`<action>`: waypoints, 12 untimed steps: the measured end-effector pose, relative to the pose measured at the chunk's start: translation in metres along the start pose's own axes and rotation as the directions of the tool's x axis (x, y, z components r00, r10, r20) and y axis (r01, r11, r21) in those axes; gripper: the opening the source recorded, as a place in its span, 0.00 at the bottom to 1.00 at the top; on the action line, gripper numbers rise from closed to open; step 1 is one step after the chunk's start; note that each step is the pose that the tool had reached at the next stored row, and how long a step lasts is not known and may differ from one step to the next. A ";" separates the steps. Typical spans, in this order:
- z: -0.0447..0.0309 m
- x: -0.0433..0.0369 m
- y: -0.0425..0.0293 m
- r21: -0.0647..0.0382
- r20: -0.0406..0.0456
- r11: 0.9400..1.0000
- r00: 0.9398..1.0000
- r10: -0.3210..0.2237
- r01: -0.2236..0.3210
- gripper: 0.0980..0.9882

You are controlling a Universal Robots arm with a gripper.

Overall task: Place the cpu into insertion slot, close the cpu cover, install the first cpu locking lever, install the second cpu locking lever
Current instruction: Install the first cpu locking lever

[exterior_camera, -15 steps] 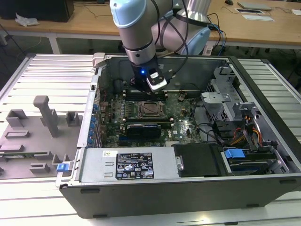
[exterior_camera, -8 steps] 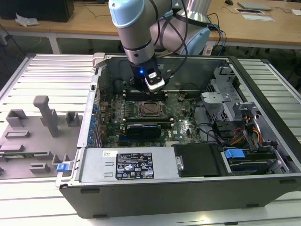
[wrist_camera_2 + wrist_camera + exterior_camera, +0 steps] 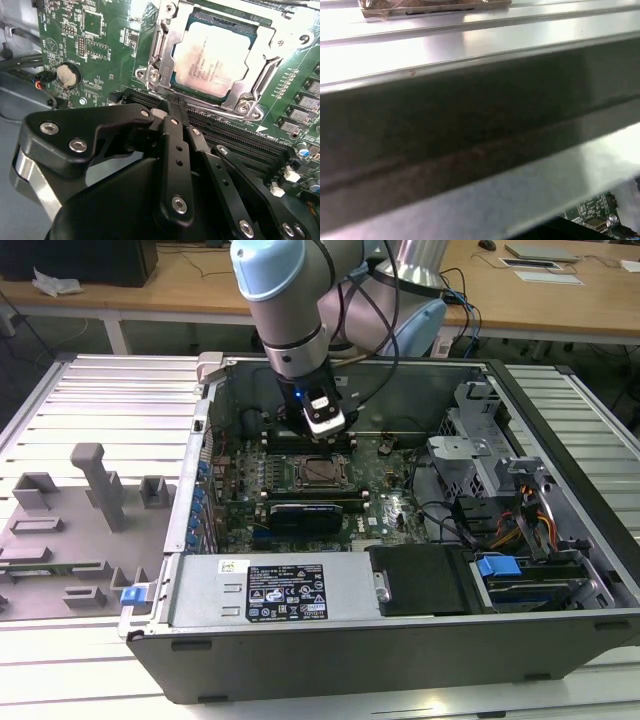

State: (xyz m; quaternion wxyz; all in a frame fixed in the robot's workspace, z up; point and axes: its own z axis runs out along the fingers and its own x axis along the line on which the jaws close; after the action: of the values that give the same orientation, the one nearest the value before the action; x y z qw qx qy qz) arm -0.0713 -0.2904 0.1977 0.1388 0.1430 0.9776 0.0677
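The cpu [image 3: 215,52] sits in the insertion slot [image 3: 297,472], its dull silvery-beige lid carrying several lines of fine grey print. The cpu cover [image 3: 170,25], a thin stamped frame of bright metal, lies flat around it, and the chip shows through its square window. Bent wire levers run along two sides of the frame (I cannot tell whether they are hooked down).

The gripper [image 3: 172,106], matte black with round silver screw heads, has its fingers drawn together on nothing. Its tip hovers just beside the cover's nearest edge, over the long black memory slots [image 3: 240,145].

On the green motherboard [image 3: 100,50] there is a shiny coin cell [image 3: 67,75]. In the exterior view a black printed label [image 3: 285,590] sits on the grey power supply box, and a grey plastic fixture [image 3: 100,485] stands well apart at the exterior view's left.
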 end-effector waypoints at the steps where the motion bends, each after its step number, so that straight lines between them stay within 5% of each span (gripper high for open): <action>1: 0.0007 0.0002 -0.0001 0.002 0.001 1.000 1.000 0.006 -0.006 0.01; 12: 0.0039 -0.0052 0.0014 0.004 0.003 1.000 1.000 0.017 -0.017 0.01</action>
State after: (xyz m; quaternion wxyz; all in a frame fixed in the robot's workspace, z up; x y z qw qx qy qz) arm -0.0650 -0.2903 0.1955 0.1395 0.1515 0.9763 0.0666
